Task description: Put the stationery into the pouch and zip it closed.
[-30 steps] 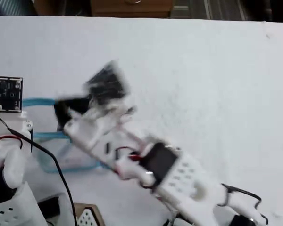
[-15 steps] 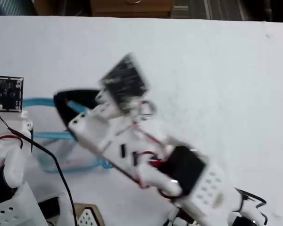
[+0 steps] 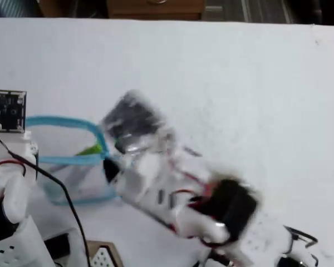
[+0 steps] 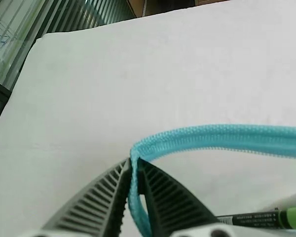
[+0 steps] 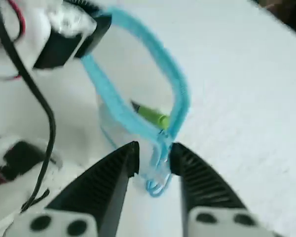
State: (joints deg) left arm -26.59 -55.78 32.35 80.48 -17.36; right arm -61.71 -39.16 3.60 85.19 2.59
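A clear pouch with a blue zipper rim (image 3: 61,121) lies at the table's left, its mouth standing open. A green pen (image 3: 90,149) rests inside it, also seen as the pen (image 5: 150,114) and the pen (image 4: 291,217). My left gripper (image 4: 133,173) is shut on the zipper rim (image 4: 212,136) at the pouch's far left end. My right gripper (image 5: 153,153) is open at the opposite end, its fingers either side of the zipper corner, with the blue zip pull (image 5: 157,185) just below them. From above, the right gripper (image 3: 109,168) sits at the pouch's right end.
The white table (image 3: 239,83) stretches bare to the right and back. The left arm's body and black cable (image 3: 55,183) crowd the front left corner. Wooden furniture (image 3: 156,8) stands beyond the far edge.
My right arm pulled back from over the pouch mouth toward the front right, ending at the pouch's right end. The open mouth and the green pen inside now show.
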